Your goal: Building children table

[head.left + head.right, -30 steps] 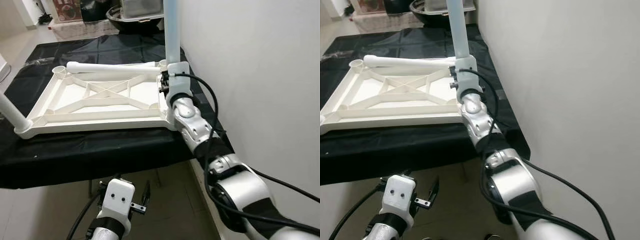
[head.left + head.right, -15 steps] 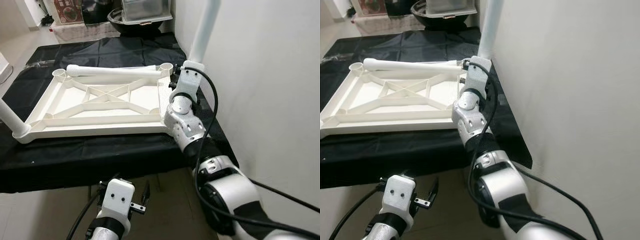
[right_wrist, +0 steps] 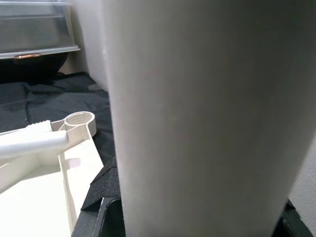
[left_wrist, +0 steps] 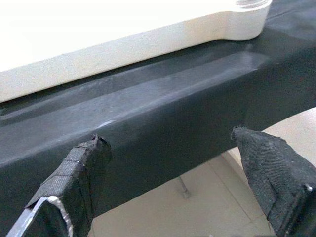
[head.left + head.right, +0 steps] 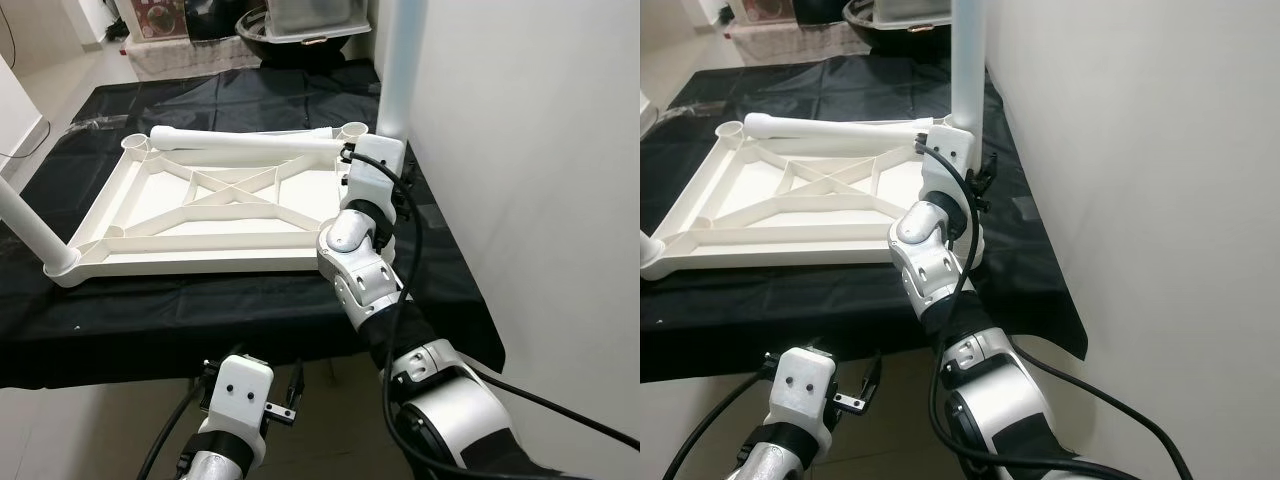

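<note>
The right hand (image 5: 372, 160), centre frame, grips an upright table leg (image 5: 395, 65) by the tabletop's (image 5: 200, 205) near-right corner socket. Keep the leg vertical, seat it squarely, then twist. The left hand (image 4: 173, 163) hangs open and empty below the counter (image 5: 200, 310).

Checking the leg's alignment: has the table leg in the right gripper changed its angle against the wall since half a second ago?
Yes. The table leg leaned toward the wall then; now it stands upright in the right gripper.
</note>
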{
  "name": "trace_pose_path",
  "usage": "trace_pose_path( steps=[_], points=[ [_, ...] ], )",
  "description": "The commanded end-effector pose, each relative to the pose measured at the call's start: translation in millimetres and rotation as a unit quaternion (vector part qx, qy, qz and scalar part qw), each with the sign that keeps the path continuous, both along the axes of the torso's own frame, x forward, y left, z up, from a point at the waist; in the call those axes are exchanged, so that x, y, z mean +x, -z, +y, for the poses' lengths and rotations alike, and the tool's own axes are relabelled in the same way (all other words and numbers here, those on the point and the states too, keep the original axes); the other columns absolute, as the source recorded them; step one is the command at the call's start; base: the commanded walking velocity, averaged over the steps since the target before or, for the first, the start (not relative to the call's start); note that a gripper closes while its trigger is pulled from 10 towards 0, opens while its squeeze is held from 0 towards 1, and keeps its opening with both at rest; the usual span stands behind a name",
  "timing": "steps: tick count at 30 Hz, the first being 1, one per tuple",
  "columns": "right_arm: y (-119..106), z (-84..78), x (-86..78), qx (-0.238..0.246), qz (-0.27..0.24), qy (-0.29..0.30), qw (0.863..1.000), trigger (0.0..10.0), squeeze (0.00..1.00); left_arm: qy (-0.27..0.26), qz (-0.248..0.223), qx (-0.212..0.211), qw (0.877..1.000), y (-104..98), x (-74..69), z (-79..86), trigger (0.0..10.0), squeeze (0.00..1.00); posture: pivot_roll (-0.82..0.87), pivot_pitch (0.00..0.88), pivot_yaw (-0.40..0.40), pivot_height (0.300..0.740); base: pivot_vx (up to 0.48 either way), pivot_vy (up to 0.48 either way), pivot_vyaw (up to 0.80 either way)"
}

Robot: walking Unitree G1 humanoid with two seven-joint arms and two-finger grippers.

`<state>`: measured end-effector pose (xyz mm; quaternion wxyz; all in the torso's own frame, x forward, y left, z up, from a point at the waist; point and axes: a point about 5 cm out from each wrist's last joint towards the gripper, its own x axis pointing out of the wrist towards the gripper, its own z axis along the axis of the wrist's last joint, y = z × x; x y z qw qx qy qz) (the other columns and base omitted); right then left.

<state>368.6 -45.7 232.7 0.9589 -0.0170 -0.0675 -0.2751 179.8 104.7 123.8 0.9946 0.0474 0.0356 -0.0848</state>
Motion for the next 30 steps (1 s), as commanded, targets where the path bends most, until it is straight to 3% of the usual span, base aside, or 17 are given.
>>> trace_pose_path(
  steps=[1,11,14,16,21,30],
  points=[
    [47,6.8,-10.7,-0.013,0.096,0.011,0.995,10.0,0.00,-0.004,0.009,0.004,1.000,5,-1.3,1.2,10.0,0.00,0.02,0.142,0.010,0.740,0.000,0.000,0.00],
    [59,8.8,-16.5,0.021,0.143,0.002,0.989,10.0,0.00,-0.004,0.008,0.005,1.000,6,0.0,0.9,10.0,0.00,0.01,0.139,0.009,0.740,0.000,0.000,0.00],
    [70,5.0,-17.4,0.052,0.175,0.005,0.983,10.0,0.00,-0.003,0.008,0.006,1.000,6,-0.1,0.8,10.0,0.00,0.01,0.134,0.008,0.740,0.000,0.000,0.00],
    [70,5.0,-17.4,0.052,0.175,0.005,0.983,10.0,0.00,-0.003,0.008,0.006,1.000,6,-0.1,0.8,10.0,0.00,0.01,0.134,0.008,0.740,0.000,0.000,0.00],
    [77,-3.8,-16.6,0.112,0.197,0.022,0.974,10.0,0.00,-0.001,0.008,0.006,1.000,6,-0.4,0.2,10.0,0.00,0.01,0.133,0.010,0.740,0.000,0.000,0.00],
    [88,-11.5,-19.0,0.141,0.222,0.031,0.964,10.0,0.00,0.000,0.008,0.006,1.000,7,-0.5,0.1,10.0,0.00,0.01,0.126,0.012,0.740,0.000,0.000,0.00]
  ],
)
